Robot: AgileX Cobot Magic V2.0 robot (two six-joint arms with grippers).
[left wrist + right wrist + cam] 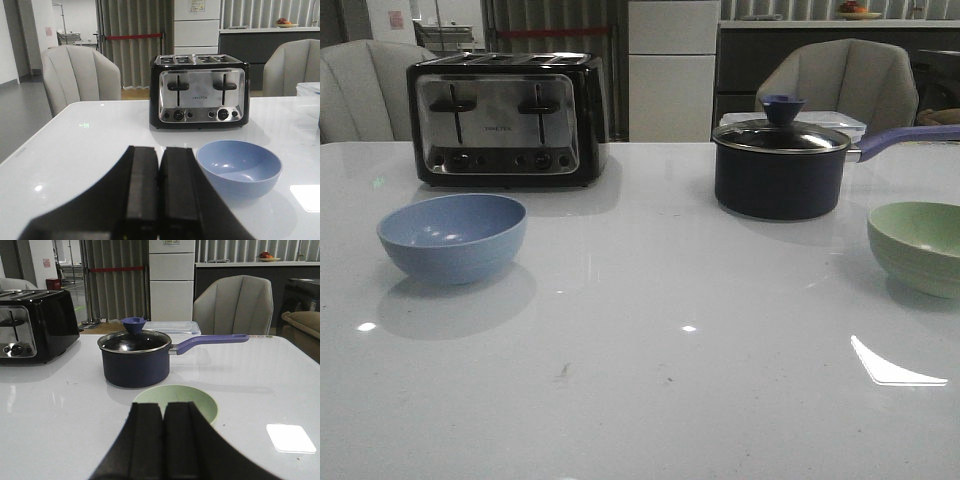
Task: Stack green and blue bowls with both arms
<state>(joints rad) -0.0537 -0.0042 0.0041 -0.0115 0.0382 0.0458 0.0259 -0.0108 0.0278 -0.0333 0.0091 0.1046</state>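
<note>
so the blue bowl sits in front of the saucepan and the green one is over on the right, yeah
Not quite. The blue bowl sits in front of the toaster, not the saucepan, as the front view shows. The green bowl is indeed over on the right.

The front camera looks low across the surface (640, 400). Each wrist camera faces forward over its closed jaws; the left shares the toaster (199, 90), the right the saucepan (136, 360).
</note>
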